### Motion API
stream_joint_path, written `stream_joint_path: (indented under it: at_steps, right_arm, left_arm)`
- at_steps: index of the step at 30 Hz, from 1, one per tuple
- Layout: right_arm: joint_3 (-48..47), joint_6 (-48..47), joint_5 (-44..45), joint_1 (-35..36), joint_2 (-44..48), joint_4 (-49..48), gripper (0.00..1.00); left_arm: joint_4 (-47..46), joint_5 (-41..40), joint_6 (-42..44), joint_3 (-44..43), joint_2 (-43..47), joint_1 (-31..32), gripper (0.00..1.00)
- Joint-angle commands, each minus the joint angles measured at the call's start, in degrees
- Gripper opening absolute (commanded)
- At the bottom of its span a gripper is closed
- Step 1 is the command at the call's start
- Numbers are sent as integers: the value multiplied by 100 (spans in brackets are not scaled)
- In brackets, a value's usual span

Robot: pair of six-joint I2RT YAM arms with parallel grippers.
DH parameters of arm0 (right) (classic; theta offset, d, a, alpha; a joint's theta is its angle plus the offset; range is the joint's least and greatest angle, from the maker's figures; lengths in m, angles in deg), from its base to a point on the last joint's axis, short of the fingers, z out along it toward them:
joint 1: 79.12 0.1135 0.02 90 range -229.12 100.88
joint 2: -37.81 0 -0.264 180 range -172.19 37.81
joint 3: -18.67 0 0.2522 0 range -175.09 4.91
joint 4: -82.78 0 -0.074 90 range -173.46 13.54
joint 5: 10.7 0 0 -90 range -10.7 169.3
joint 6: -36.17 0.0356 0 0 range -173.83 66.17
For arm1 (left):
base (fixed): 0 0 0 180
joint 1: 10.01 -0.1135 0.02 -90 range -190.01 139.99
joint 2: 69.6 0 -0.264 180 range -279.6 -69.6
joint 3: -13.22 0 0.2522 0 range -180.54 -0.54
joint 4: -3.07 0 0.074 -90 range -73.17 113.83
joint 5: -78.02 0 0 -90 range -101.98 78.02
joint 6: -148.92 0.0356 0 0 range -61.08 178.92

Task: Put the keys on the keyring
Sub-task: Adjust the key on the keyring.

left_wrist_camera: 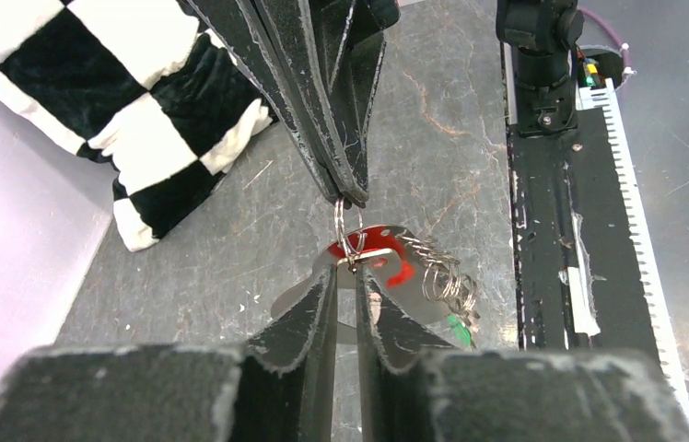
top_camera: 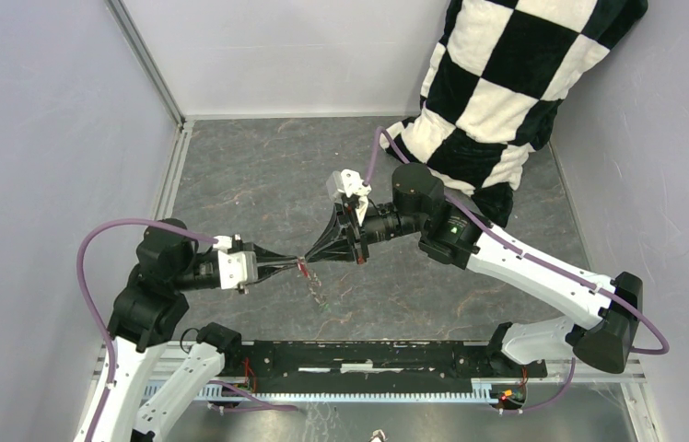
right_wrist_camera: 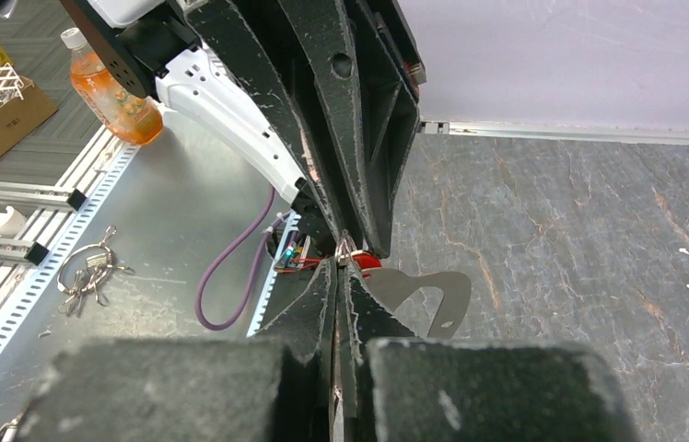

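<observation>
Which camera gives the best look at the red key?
The left wrist view: the red key is close and clear, mid-frame. The right wrist view shows only a red sliver behind the fingers; the top view, a tiny red speck.

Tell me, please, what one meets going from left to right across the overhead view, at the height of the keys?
In order: left arm → red key → right arm.
</observation>
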Motion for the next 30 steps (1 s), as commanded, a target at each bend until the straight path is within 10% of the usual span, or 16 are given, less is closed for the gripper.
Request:
stream_joint_path:
  at_steps: [1, 6, 30]
  right_arm:
    - [-21, 93, -114, -19, 83, -363, 0]
    - [9, 181, -20, -17, 64, -384, 0]
    - [1987, 2581, 1438, 202, 512, -4595, 0]
  left_arm:
    - [-415, 104, -208, 53, 21, 17, 15]
    - [-430, 52, -18, 136, 153, 11, 3]
    - [-100, 221, 1406, 664, 727, 12, 2]
